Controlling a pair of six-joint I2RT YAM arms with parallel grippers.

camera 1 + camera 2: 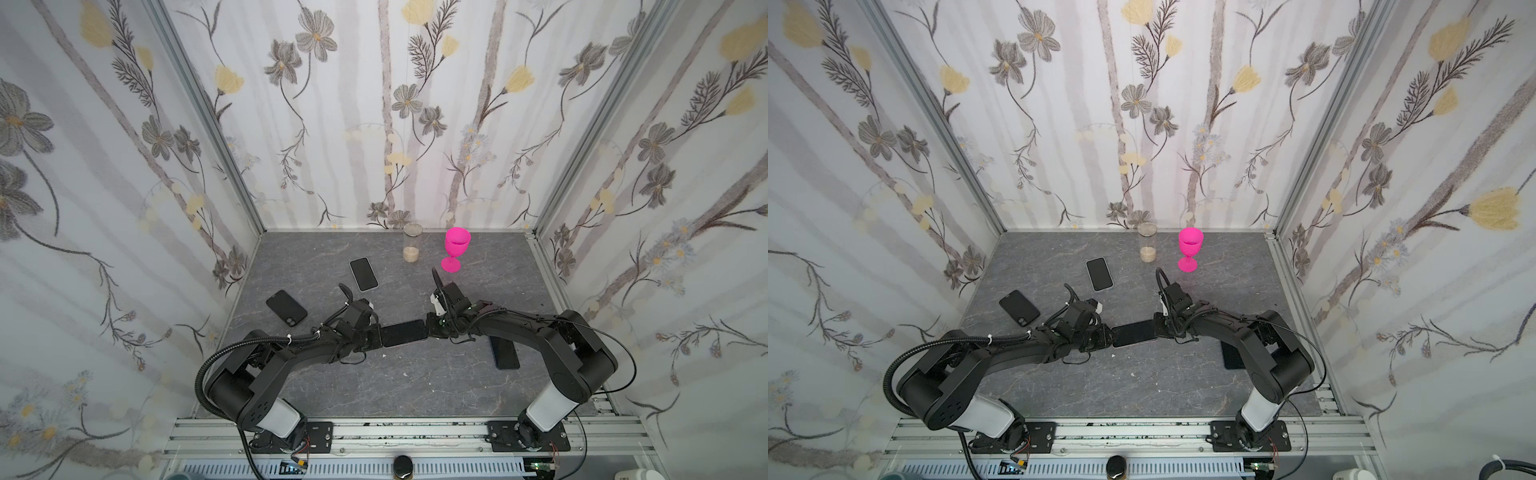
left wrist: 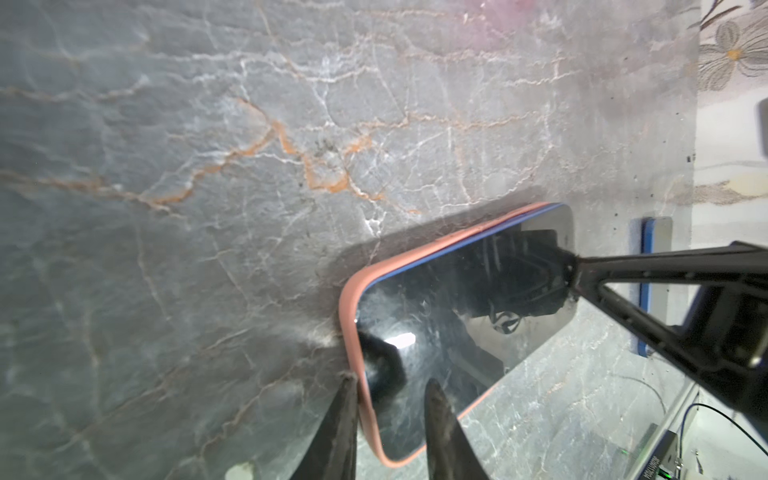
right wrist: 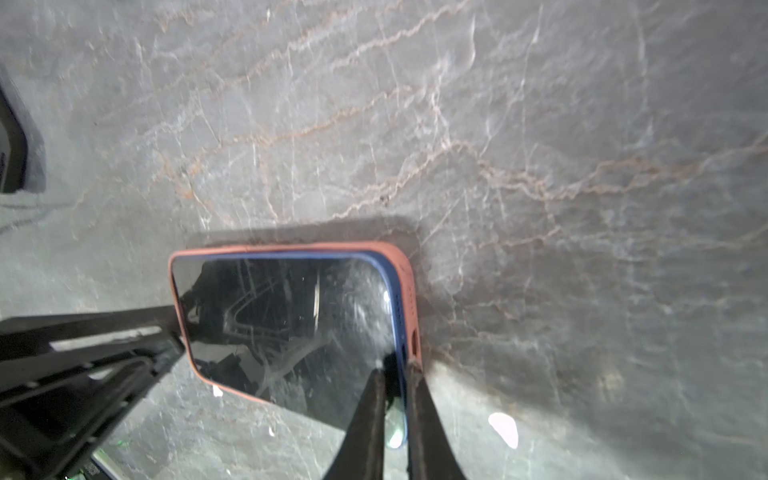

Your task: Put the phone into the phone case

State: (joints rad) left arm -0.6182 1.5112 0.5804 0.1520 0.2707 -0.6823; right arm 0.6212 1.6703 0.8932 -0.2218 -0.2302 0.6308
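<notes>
Because the phone [image 1: 404, 332] is a stiff, dense slab with a slick, smeared glass face, I judge it will skate under a fingertip rather than follow it, so any pressure should go straight down. It lies screen-up on the grey marbled table [image 1: 415, 386] between my two arms, inside the salmon phone case [image 2: 347, 316]. The case looks like soft matte rubber: light and grippy, with a lip that bends away when pushed. At the end by the left gripper [image 2: 390, 382] the lip wraps the glass. Along one long side and at the end by the right gripper [image 3: 394, 370], the phone's blue edge stands proud of the lip, so I read it as only partly seated.

The left gripper's jaws stand half-closed astride the case's end wall. The outer finger touches the wall from outside and the inner one is over the glass; whether it presses I cannot tell. The right gripper's jaws are pressed almost together, nipping the phone's blue end edge, with the case wall against the outer finger.

I would hold the case by its end walls near a corner, and bear on the glass close to the raised corner, not mid-screen. Too hard a pinch on the bare glass edge risks a chip or a slip.
</notes>
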